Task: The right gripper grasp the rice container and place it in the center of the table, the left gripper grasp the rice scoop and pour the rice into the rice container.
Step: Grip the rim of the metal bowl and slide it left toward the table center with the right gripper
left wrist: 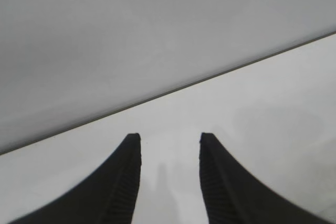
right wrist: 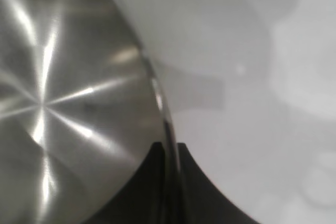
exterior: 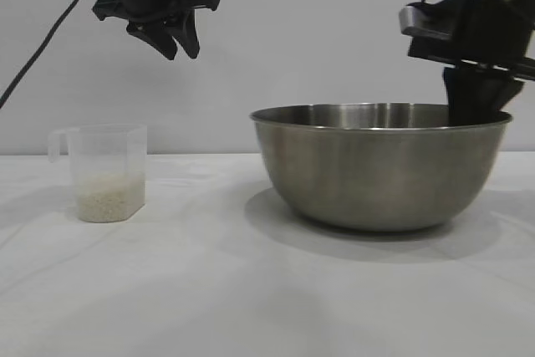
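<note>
The rice container (exterior: 376, 165), a large steel bowl, rests on the white table (exterior: 209, 290) right of centre. My right gripper (exterior: 472, 106) is shut on its far right rim; the right wrist view shows the rim (right wrist: 157, 98) pinched between the two black fingers, one inside the bowl and one outside, at the gripper's tips (right wrist: 169, 148). The rice scoop (exterior: 100, 171), a clear plastic cup with rice (exterior: 104, 200) in its bottom, stands at the left. My left gripper (exterior: 171, 43) hangs open and empty high above and to the right of the scoop; it also shows in the left wrist view (left wrist: 170, 139).
A grey wall stands behind the table. A black cable (exterior: 42, 48) runs down from the left arm at the far left. White tabletop lies between the scoop and the bowl and in front of both.
</note>
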